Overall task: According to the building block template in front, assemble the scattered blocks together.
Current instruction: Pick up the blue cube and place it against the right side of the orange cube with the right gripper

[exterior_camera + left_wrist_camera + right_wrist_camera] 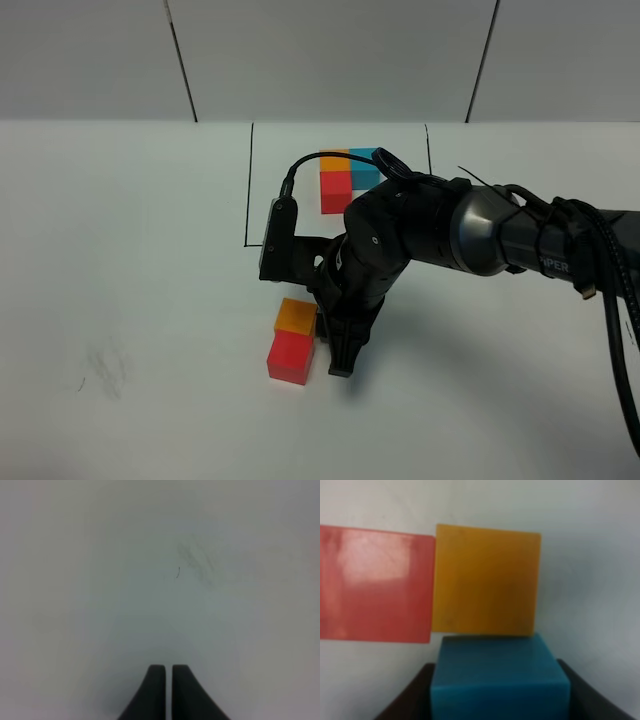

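Note:
The building block template [345, 178], an orange, blue and red L, lies inside a thin black drawn frame at the back of the table. Nearer the front, a loose orange block [297, 316] touches a loose red block [291, 357]. My right gripper [338, 350] points down just right of them. In the right wrist view it [496, 690] is shut on the light blue block [492, 660], which sits against the orange block [485, 580], with the red block [372, 582] beside the orange. From above, the arm hides the blue block. My left gripper [167, 672] is shut over bare table.
The table is white, with a faint smudge [105, 365] at the front left. The right arm's dark body [450, 230] and cables [610, 300] stretch in from the right, over the frame's lower right part. A white panelled wall [320, 55] stands behind.

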`<control>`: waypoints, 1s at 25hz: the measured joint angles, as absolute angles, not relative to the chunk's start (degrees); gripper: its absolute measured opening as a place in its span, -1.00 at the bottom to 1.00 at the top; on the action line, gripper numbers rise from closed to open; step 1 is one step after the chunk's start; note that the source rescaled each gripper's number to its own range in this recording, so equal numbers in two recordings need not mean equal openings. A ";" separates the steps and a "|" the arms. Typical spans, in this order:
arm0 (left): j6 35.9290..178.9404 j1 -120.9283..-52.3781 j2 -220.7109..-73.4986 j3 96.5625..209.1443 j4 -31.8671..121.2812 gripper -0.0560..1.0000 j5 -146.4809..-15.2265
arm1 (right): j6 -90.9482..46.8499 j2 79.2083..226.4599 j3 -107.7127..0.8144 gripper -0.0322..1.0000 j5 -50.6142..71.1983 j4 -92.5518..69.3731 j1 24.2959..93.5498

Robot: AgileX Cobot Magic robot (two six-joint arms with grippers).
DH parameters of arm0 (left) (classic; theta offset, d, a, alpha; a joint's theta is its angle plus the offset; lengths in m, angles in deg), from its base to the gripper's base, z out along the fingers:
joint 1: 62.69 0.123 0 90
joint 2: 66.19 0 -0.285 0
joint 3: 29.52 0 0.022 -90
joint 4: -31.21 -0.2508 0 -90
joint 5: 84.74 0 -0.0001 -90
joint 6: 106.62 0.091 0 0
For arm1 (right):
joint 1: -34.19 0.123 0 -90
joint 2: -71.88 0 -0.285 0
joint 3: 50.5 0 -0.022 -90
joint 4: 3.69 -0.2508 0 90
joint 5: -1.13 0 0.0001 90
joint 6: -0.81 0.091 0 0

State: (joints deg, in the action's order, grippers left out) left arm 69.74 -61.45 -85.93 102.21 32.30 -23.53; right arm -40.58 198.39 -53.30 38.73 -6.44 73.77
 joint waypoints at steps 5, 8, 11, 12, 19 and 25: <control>69.74 -61.45 -85.93 102.21 32.30 -0.88 -23.53 | -40.58 199.07 -53.30 0.21 38.68 -7.06 73.77; 69.74 -61.45 -85.93 102.21 32.30 -0.88 -23.53 | -40.58 199.19 -53.30 0.21 38.68 -7.24 73.77; 69.74 -61.45 -85.93 102.21 32.30 -0.88 -23.53 | -40.58 199.96 -53.30 0.21 38.62 -7.97 73.77; 69.74 -61.45 -85.93 102.21 32.30 -0.88 -23.53 | -40.58 200.30 -53.30 0.21 38.62 -8.26 73.77; 69.74 -61.45 -85.93 102.21 32.26 -0.88 -23.53 | -40.58 201.52 -53.30 0.21 38.44 -8.75 73.77; 69.74 -61.45 -85.93 102.21 32.26 -0.88 -23.53 | -39.94 201.52 -53.30 0.21 37.99 -8.75 73.77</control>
